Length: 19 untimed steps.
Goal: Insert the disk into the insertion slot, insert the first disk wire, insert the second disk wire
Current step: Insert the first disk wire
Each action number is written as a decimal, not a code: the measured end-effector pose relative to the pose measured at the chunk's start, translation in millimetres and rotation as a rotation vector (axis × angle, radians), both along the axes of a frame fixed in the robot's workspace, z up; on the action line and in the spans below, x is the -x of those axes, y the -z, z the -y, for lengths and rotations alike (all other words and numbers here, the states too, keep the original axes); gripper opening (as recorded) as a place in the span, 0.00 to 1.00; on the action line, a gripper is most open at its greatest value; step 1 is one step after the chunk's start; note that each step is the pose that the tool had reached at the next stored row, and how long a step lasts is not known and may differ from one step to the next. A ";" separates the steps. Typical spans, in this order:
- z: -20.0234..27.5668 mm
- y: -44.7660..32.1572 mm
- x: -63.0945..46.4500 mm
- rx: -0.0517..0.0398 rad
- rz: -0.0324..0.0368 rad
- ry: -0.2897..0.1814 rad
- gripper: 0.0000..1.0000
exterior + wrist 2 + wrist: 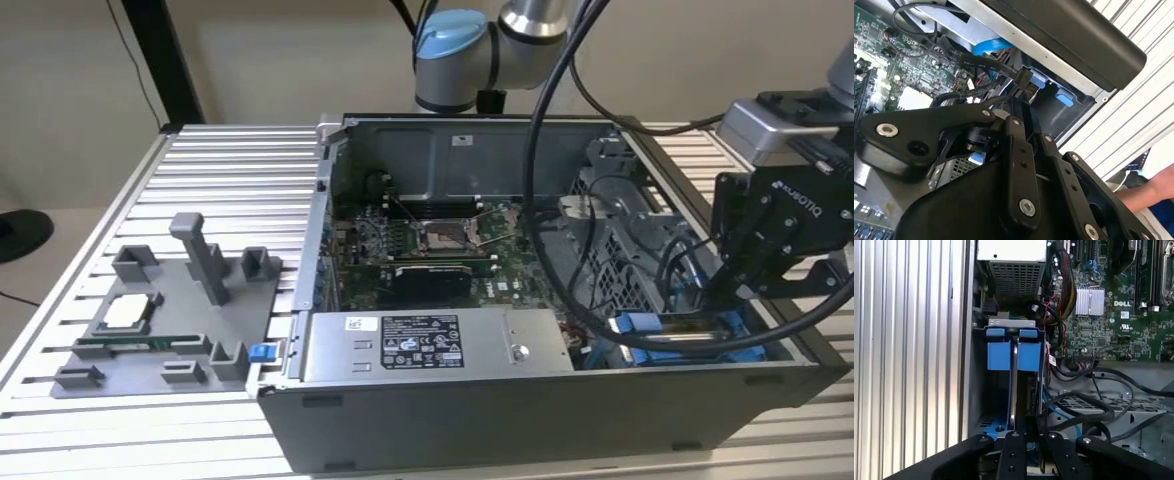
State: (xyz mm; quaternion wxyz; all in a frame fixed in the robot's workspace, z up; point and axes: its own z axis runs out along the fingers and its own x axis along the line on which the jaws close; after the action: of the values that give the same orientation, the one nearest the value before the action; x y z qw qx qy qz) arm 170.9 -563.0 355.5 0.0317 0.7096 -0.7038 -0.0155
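1. The disk (pixel 1013 390) is seated in the insertion slot (pixel 977 390), lower centre of the first wrist view.
2. The hand (pixel 1016 102) is pinched narrow, seemingly on a black disk wire (pixel 1025 79).
3. So a wire step is reckoned underway, and its plug wants lining up square with the drive's port.

Exterior view high over the computer case (pixel 534 425); both wrist views close past the hand (pixel 1029 422) (pixel 1016 107) into the insertion slot (pixel 978 400) (pixel 1056 120).
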 end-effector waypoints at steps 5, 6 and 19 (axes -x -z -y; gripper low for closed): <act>-1.4 3.6 0.8 0.0005 0.0000 0.000 0.00; -1.6 4.4 0.9 0.0007 0.0000 0.000 0.00; -2.9 10.4 1.2 0.0014 0.0005 0.000 0.00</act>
State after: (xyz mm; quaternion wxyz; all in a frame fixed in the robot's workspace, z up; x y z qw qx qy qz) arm 169.6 -560.1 345.1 0.0321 0.7095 -0.7039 -0.0148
